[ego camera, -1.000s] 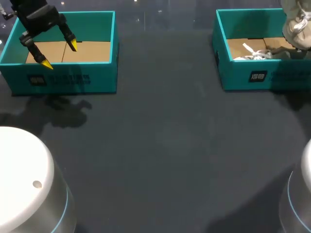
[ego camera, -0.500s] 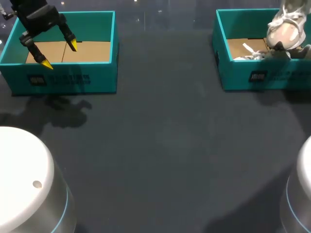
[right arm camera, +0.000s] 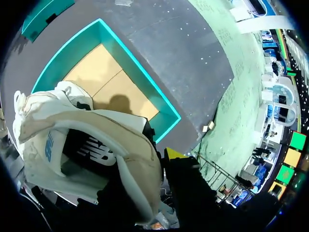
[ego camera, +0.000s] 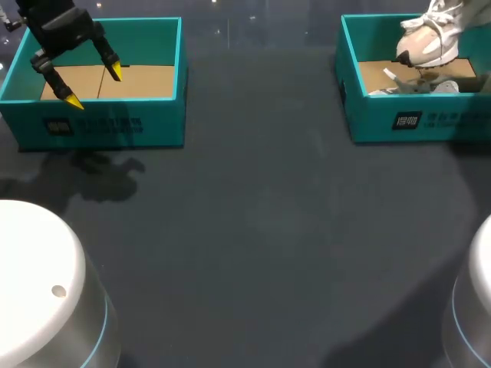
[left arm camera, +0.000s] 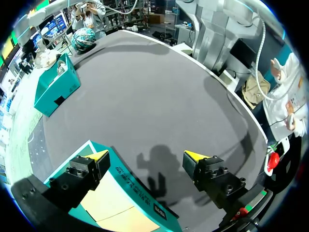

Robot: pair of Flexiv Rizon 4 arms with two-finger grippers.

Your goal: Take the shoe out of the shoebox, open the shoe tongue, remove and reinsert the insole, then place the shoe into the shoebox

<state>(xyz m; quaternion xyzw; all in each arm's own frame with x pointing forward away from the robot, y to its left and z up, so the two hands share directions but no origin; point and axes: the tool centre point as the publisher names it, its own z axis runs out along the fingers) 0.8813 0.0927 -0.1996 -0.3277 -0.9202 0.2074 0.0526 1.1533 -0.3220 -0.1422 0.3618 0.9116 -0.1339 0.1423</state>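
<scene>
The right claw (right arm camera: 157,157) is pinching the shoe (ego camera: 426,42) above the shoebox (ego camera: 383,123), the left claw (ego camera: 74,80) is hanging spread: only the taking-out is nearing completion.

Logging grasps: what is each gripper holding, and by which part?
The right gripper holds the shoe by the padded collar at its opening; the left gripper is open and holds nothing.
</scene>
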